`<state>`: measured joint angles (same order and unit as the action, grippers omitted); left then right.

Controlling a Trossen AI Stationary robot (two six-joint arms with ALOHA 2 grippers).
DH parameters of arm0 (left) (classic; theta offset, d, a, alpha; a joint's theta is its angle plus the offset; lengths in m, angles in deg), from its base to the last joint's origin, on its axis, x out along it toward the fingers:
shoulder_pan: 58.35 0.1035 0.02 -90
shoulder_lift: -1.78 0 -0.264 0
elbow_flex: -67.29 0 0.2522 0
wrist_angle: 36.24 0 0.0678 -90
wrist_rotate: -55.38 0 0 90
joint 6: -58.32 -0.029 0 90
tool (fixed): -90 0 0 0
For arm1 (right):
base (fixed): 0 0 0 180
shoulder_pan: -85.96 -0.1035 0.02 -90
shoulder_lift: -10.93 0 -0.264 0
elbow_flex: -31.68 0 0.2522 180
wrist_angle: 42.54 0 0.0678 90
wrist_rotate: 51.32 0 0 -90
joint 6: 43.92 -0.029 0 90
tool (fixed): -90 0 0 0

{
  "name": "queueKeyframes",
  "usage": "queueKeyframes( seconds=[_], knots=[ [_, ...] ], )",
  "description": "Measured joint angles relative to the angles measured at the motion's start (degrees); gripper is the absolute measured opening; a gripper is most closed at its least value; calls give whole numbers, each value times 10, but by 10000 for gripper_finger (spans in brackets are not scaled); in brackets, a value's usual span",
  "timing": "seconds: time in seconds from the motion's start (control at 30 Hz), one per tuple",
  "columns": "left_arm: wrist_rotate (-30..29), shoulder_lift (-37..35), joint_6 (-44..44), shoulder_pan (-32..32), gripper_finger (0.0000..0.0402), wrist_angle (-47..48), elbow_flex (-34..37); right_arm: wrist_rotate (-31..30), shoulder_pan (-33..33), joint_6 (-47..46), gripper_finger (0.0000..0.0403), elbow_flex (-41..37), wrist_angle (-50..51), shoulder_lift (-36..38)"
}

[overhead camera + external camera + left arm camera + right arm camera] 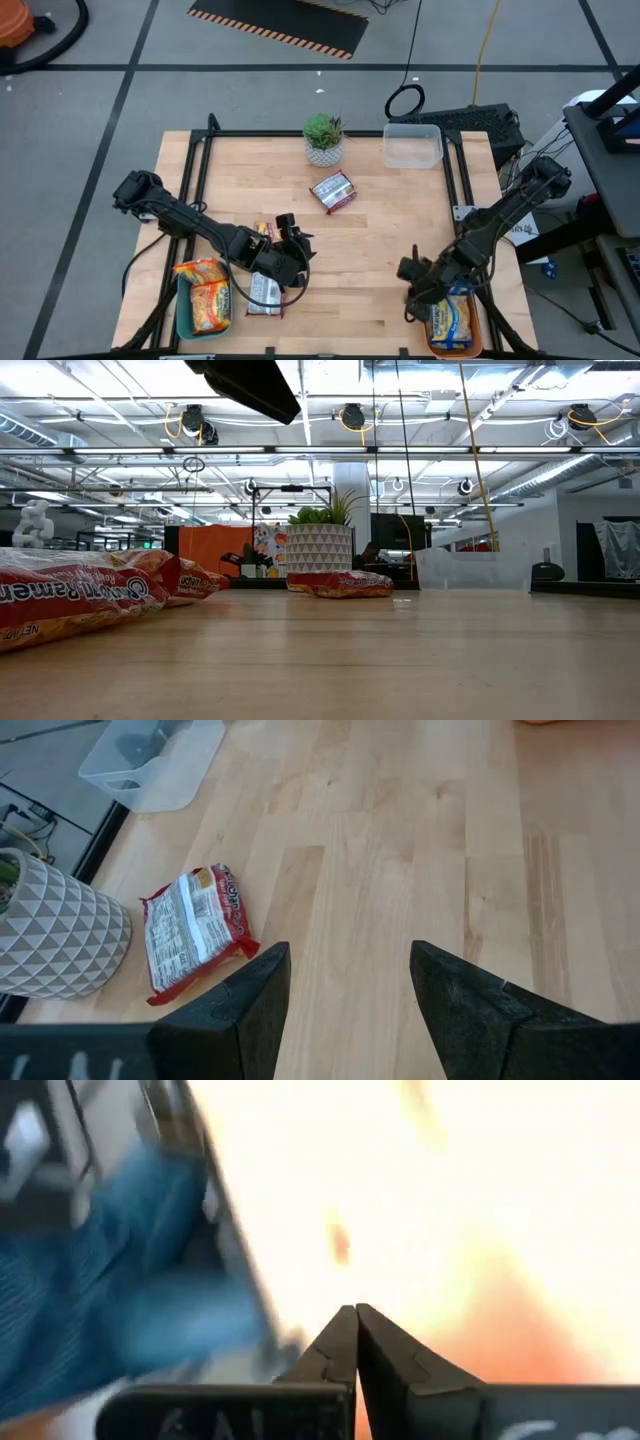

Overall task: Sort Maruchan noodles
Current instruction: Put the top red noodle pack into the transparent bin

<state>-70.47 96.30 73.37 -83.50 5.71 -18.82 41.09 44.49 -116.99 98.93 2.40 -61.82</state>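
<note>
Left gripper (291, 236), open and empty, is nearer: red packet (332, 191) sits at about 1 o'clock, probably lying diagonally.

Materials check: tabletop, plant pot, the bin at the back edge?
Tabletop: looks like pale butcher-block wood, visible plank seams and grain, satin finish. Plant pot: white with a raised triangle pattern, matte; ceramic or moulded plastic, can't tell which. Bin: clear plastic, table shows through its walls.
</note>
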Motion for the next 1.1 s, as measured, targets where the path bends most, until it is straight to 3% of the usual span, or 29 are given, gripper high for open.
queueKeyframes(
  seconds=[0.17, 0.3, 0.43, 0.7, 0.77, 0.87, 1.1],
  knots=[
    [0, 0, -3, 0, 214, 3, 0, -271, 21, 175, 0, 0, -42, 0],
    [0, 0, -22, 0, 214, 5, 0, -388, 67, 264, 0, 0, -68, 0],
    [-1, 0, -30, 2, 214, 31, 0, -389, 140, 296, 0, 0, -70, -1],
    [-1, 0, -41, 30, 214, 87, 0, -280, 284, 437, 0, -1, -123, -41],
    [-1, 0, -40, 40, 214, 94, 0, -286, 300, 474, 0, -1, -147, -59],
    [-1, 0, -31, 50, 214, 103, 0, -341, 314, 534, 2, -14, -230, -88],
    [1, 0, 9, 52, 214, 129, 0, -268, 339, 635, 55, -64, -407, -156]
  ],
)
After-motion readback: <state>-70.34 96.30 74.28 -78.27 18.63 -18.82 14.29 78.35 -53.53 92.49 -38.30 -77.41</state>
